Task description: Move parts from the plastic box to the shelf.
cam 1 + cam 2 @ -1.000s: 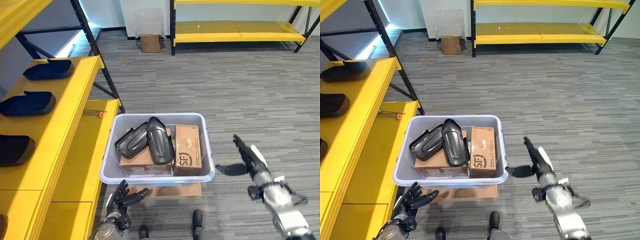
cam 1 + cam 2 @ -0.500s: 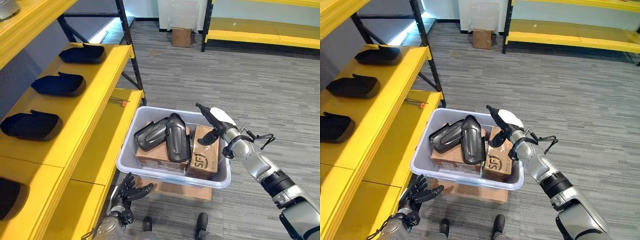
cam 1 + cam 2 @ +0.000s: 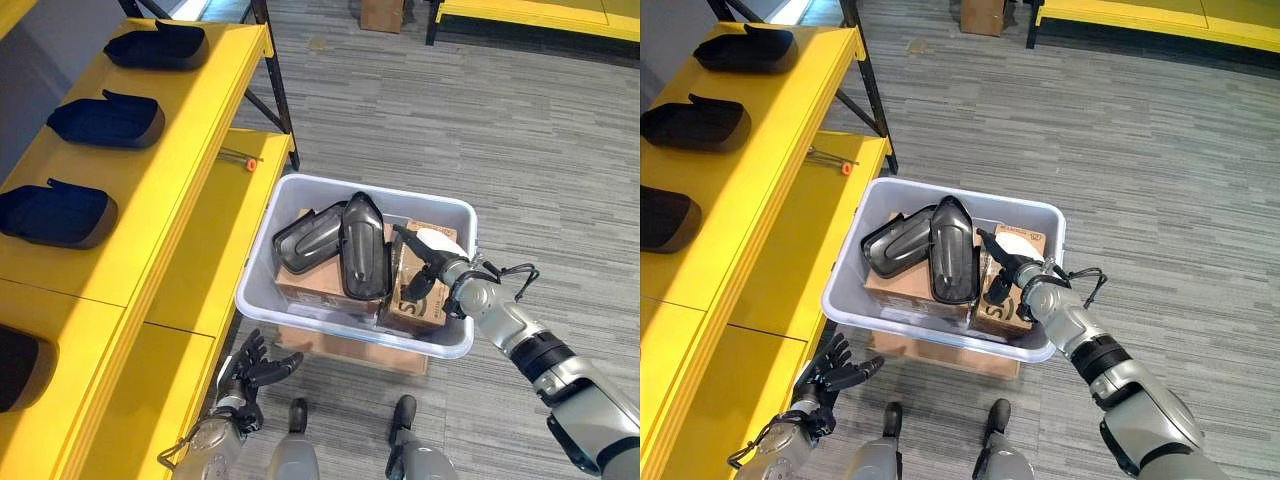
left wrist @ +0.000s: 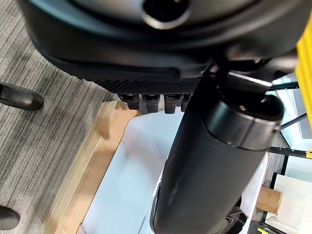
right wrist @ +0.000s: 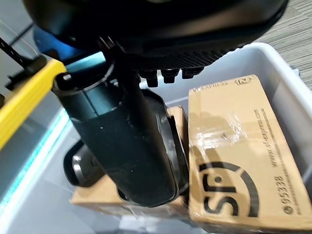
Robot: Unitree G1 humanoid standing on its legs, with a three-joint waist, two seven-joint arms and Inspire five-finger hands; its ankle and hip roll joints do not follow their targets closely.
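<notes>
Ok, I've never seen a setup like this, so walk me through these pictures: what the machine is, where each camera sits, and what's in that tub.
This is a two-legged humanoid robot with two silver-grey arms that end in dark hands. The two wide pictures come from a stereo camera on its head, looking down. The two close-ups come from cameras on its wrists, each looking along its own hand.

On the floor stands a grey plastic box, resting on a piece of flat cardboard. Inside lie two black moulded parts on top of cardboard boxes. Beside it is a yellow shelf, which already carries similar black parts.

The right hand reaches into the box with its fingers open, over the cardboard boxes next to the parts; it holds nothing. The left hand hangs low by the shelf, open and empty.
</notes>
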